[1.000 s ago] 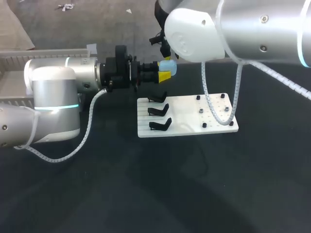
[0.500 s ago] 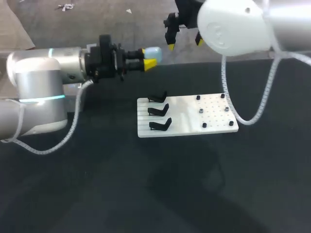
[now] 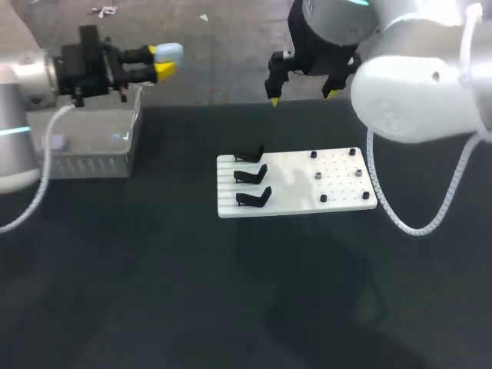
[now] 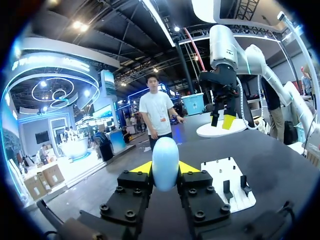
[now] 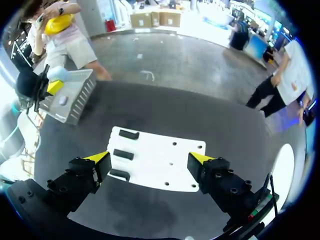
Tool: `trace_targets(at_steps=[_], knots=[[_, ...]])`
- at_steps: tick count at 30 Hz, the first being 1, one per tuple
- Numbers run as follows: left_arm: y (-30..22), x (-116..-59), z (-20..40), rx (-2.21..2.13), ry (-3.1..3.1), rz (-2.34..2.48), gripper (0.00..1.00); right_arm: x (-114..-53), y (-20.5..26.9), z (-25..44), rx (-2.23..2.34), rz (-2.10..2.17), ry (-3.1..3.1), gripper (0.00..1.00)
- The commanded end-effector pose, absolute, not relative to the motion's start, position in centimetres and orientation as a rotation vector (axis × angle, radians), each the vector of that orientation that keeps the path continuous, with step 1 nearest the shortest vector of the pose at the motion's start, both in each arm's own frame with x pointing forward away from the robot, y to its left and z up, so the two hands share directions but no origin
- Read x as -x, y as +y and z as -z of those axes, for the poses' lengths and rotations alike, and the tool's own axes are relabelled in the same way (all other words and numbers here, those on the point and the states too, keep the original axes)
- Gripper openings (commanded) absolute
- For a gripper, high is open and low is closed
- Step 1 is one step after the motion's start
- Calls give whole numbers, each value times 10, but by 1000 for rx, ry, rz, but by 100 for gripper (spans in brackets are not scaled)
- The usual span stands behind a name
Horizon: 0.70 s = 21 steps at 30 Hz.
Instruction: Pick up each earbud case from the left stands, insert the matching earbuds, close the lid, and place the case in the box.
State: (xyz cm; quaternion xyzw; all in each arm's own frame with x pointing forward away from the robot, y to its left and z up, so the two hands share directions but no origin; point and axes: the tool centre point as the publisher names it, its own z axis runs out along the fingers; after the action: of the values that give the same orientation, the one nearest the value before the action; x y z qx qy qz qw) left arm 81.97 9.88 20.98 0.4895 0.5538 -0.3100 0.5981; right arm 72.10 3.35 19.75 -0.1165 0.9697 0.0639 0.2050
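While earbud case (image 3: pixel 171 52) is being clamped by left gripper (image 3: pixel 161 62) near the box (image 3: pixel 96 157), centring over it is being called for before release (right gripper (image 3: pixel 302 97) fingers apart).

On the tabletop (image 3: pixel 231 300) a board (image 3: pixel 296 188) lies mid-table, stands (image 3: pixel 252 174) on its left part, pegs (image 3: pixel 317 176) on its right; the box (image 3: pixel 92 150) sits far left under the left gripper (image 3: pixel 163 61), which clasps the earbud case (image 3: pixel 171 52).

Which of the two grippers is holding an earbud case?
The left gripper: its jaws are shut on the pale blue earbud case, while the right gripper has open, empty jaws.
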Motion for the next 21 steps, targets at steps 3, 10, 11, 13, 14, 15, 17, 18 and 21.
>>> trace_targets(at_steps=[3,10,11,13,14,15,17,18,21], knots=[[156,-801,-210,-1044,1370,587,0,-718,39,-192,319,-194,2680,100],[195,-804,-179,-992,1429,562,0,-712,46,-188,317,-209,2673,100],[198,-805,-176,-986,1433,567,0,-711,46,-188,316,-210,2674,100],[202,-805,-168,-999,1431,584,0,-710,47,-186,315,-213,2681,100],[205,-806,-162,-991,1452,578,0,-708,48,-184,314,-213,2684,100],[208,-806,-158,-985,1461,586,0,-707,48,-183,312,-214,2688,100],[213,-809,-148,-983,1477,598,0,-706,49,-182,310,-212,2695,100],[215,-810,-140,-980,1505,600,0,-705,49,-180,306,-213,2699,100],[220,-814,-121,-948,1526,623,0,-702,50,-178,298,-214,2709,100]])
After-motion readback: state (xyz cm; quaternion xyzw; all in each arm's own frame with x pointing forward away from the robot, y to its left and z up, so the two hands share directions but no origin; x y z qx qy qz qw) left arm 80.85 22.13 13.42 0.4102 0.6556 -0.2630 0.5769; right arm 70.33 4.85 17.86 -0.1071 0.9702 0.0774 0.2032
